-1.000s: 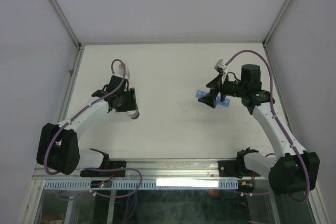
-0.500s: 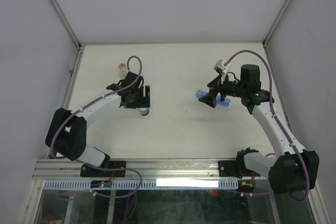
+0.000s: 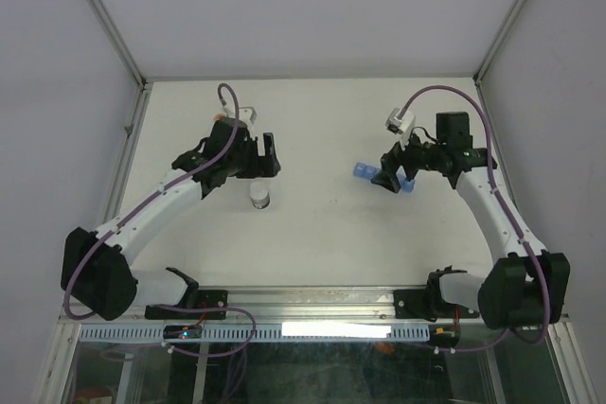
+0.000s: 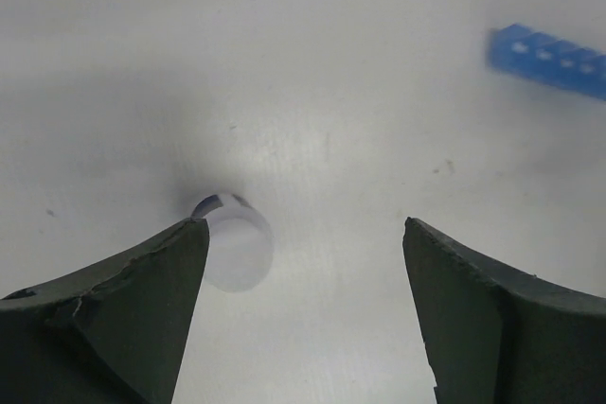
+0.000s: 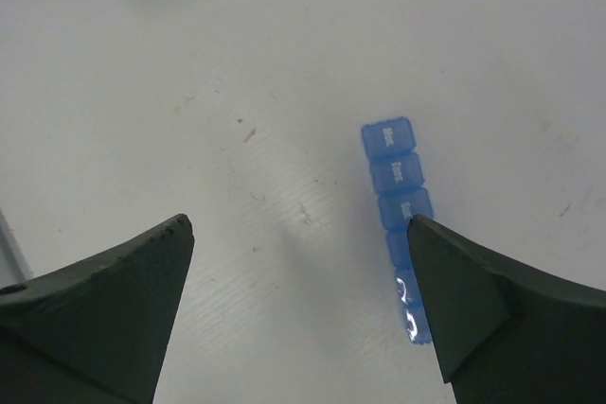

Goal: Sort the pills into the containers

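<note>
i am hovering my right gripper (image 5: pixel 298 224) well above the table (image 5: pixel 237 73) with its fingers spread wide and nothing between them. the blue pill box (image 5: pixel 400 205) is lying flat under it, but off centre: in my right wrist view it is sitting close against the finger on the right side, with its near end slipping out of sight beside that fingertip. its long axis is running away from my wrist, so the fingers would be closing across its narrow width, which i judge suits a grip once i am shifting sideways to bring it into the middle of the gap. from above, the pill box (image 3: pixel 361 170) is showing on both sides of my right gripper (image 3: pixel 386 180). my left gripper (image 4: pixel 303 224) is also standing released and empty, with a small clear bottle (image 4: pixel 237 248) upright beside one finger, and it is well apart from the pill box, so i am judging the right arm the nearer one.
</note>
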`<move>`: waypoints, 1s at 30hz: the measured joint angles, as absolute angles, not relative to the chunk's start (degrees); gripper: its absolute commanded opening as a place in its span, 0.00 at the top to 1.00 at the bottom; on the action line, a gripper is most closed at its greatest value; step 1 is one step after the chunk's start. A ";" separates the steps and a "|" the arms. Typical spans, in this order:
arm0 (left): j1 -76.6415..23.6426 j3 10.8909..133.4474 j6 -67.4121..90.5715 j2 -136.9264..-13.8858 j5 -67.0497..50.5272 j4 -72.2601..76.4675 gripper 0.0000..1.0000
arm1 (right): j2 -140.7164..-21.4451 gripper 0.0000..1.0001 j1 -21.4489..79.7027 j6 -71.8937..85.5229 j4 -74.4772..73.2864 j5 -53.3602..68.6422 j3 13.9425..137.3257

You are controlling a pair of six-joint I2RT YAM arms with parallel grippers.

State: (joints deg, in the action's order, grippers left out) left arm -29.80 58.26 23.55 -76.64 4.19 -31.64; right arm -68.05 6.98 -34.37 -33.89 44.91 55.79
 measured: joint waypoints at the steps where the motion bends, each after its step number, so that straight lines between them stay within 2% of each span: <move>1: -30.02 58.06 23.40 -74.70 2.81 -29.74 0.15 | -69.54 0.01 5.98 -36.53 -35.31 44.58 56.58; 3: -30.02 56.23 23.11 -70.43 -0.51 -23.73 0.13 | -72.69 0.03 4.08 -40.40 -37.39 43.62 57.54; 7: -30.02 47.59 23.00 -62.59 -8.54 -6.28 0.01 | -79.44 0.08 1.91 -47.92 -40.60 40.32 58.02; 12: -30.04 34.46 23.49 -61.60 -16.99 21.39 0.01 | -85.86 0.17 1.85 -54.04 -43.05 37.21 59.90; 15: -30.06 30.65 23.35 -63.96 -19.22 30.94 0.05 | -89.34 0.21 1.85 -55.75 -43.00 36.10 62.48; 20: -33.95 30.33 18.06 -66.83 -19.77 38.65 0.07 | -92.90 0.24 1.85 -56.07 -42.30 35.16 64.93; 25: -41.45 30.41 10.07 -67.94 -18.06 39.48 0.08 | -93.38 0.24 1.85 -57.25 -42.13 35.33 65.58; 30: -42.83 30.41 6.20 -70.98 -15.88 39.48 0.08 | -93.86 0.29 2.11 -58.24 -41.15 34.89 65.58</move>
